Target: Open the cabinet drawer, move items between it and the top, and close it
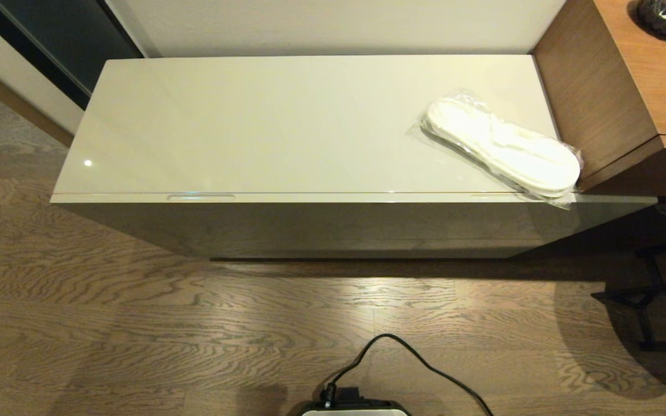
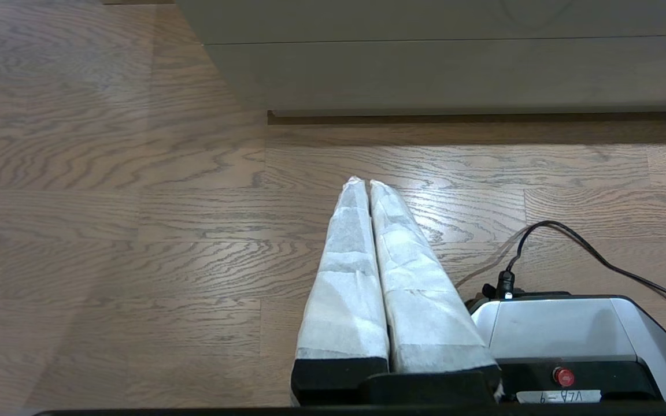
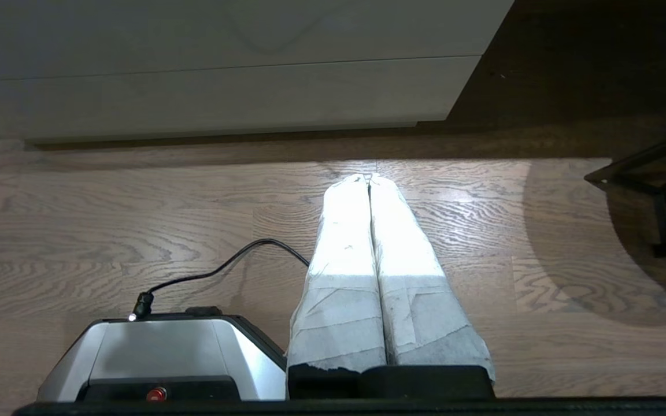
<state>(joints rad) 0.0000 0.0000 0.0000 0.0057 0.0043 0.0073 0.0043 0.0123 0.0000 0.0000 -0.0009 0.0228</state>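
We saw the left gripper (image 2: 366, 184) pressed shut, empty, above the floor (image 2: 107, 231) | right gripper (image 3: 369, 179) likewise closed on nothing | slippers (image 1: 503, 147) lay at the top's (image 1: 252, 121) right front corner, overhanging the closed cabinet drawer (image 1: 310, 198) | only the head view showed them; wrist views showed the robot base (image 3: 159, 352).

A grey-brown wood-grain plank floor (image 1: 136, 323) fills the lower half of the head view, catching a soft patch of light near its centre. A plain off-white wall (image 1: 333, 26) runs across at twelve o'clock. At ten o'clock stands a dark glass panel (image 1: 50, 40) edged by a pale frame. At two o'clock sits a brown wood-grain side unit (image 1: 616, 98). At four o'clock a thin black metal frame (image 1: 651, 300) stands in shadow.
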